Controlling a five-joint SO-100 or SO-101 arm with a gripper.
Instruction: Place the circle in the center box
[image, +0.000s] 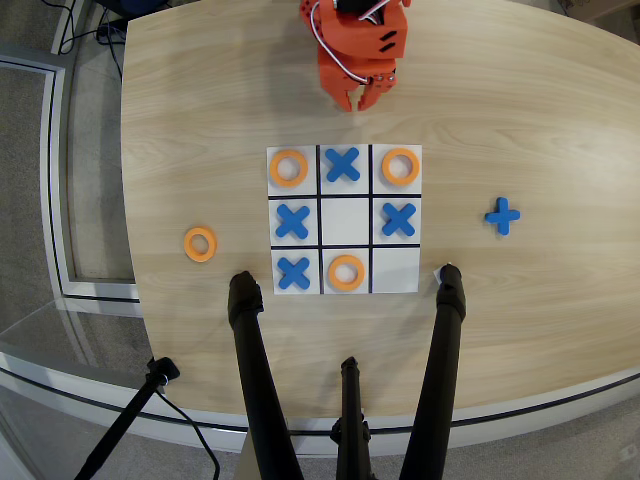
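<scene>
In the overhead view a white 3x3 grid board (395, 271) lies mid-table. Its center box (345, 220) is bare. Orange rings sit in the top-left cell (289, 168), the top-right cell (400, 167) and the bottom-middle cell (345, 272). One more orange ring (200, 243) lies loose on the wood left of the board. Blue crosses fill the top-middle (343, 164), middle-left (291, 221), middle-right (398, 219) and bottom-left (293, 272) cells. My orange gripper (359, 101) hangs above the board's far edge, holding nothing; its fingertips look close together.
A spare blue cross (502, 215) lies on the wood right of the board. Black tripod legs (250, 330) (448, 310) rise from the near table edge on both sides of the board's front. The table's curved edge runs along the left.
</scene>
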